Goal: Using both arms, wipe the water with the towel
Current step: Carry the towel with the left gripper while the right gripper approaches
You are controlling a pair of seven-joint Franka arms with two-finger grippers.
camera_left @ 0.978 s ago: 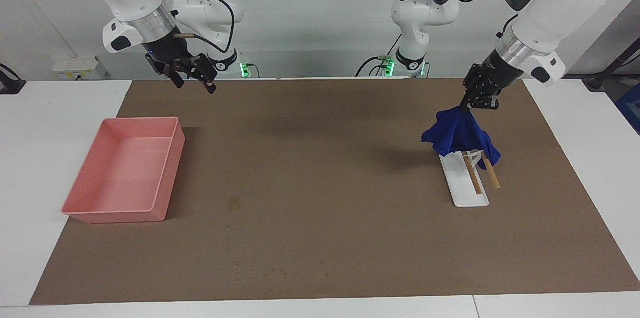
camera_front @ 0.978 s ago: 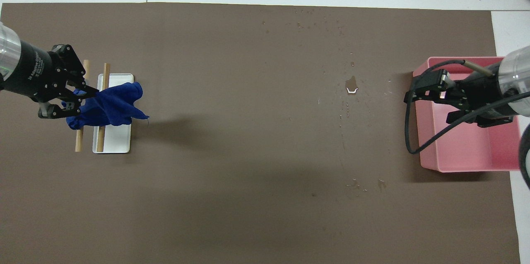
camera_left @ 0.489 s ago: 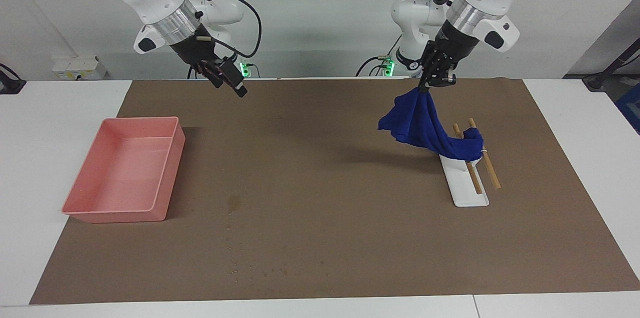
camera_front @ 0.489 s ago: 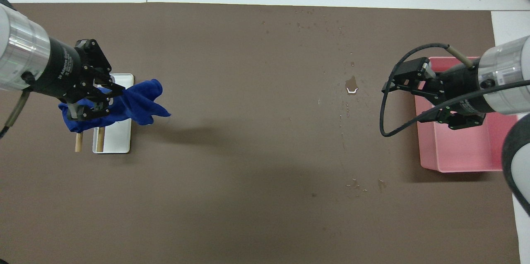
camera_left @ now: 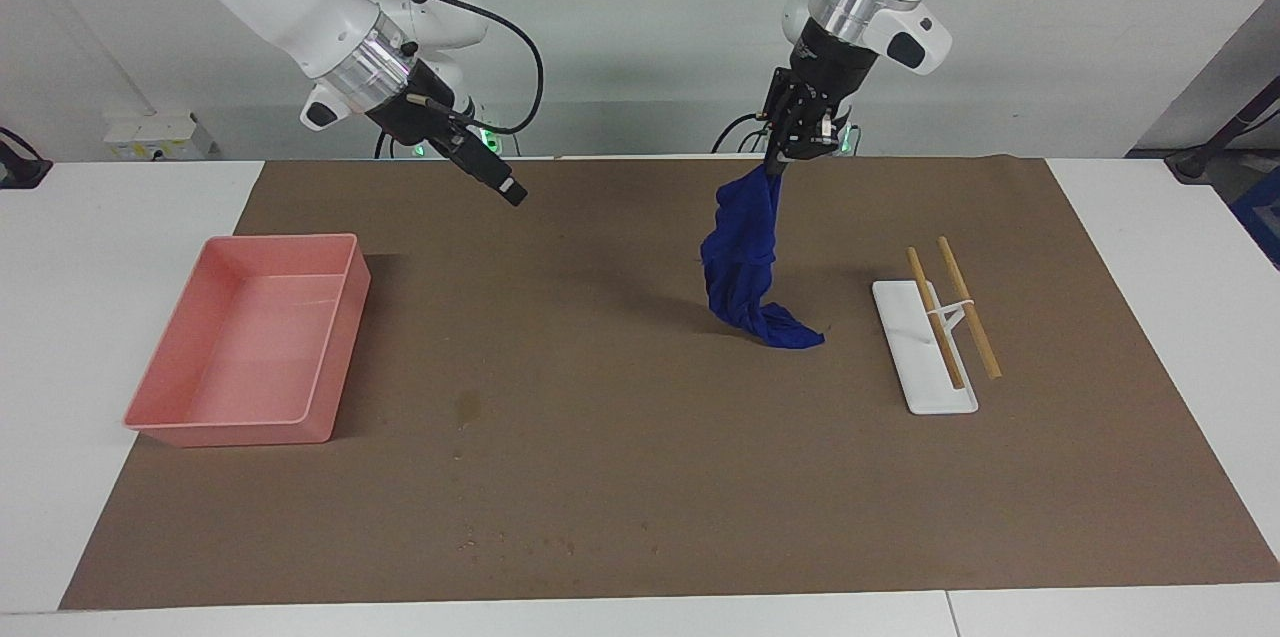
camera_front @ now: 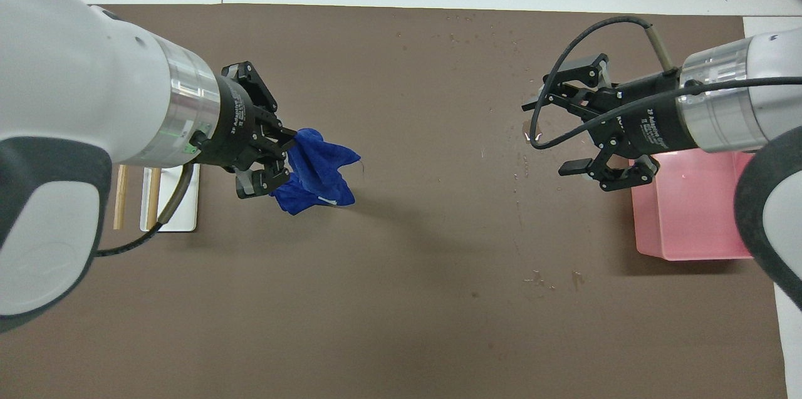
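Lifted clear of the white stand (camera_left: 925,349) where it hung a second ago, the towel (camera_left: 748,262) now dangles from the left gripper (camera_left: 781,157), whose jaws are pinched tight on its top corner; its lower end hangs above the brown mat (camera_left: 640,477) beside the stand, toward the right arm's end. The right gripper (camera_front: 567,134) has swung out from over the pink tray (camera_left: 160,387) and hangs in the air with its jaws spread wide and nothing between them. On the tabletop's mat, the water (camera_left: 467,406) sits beside the tray, well apart from the towel.
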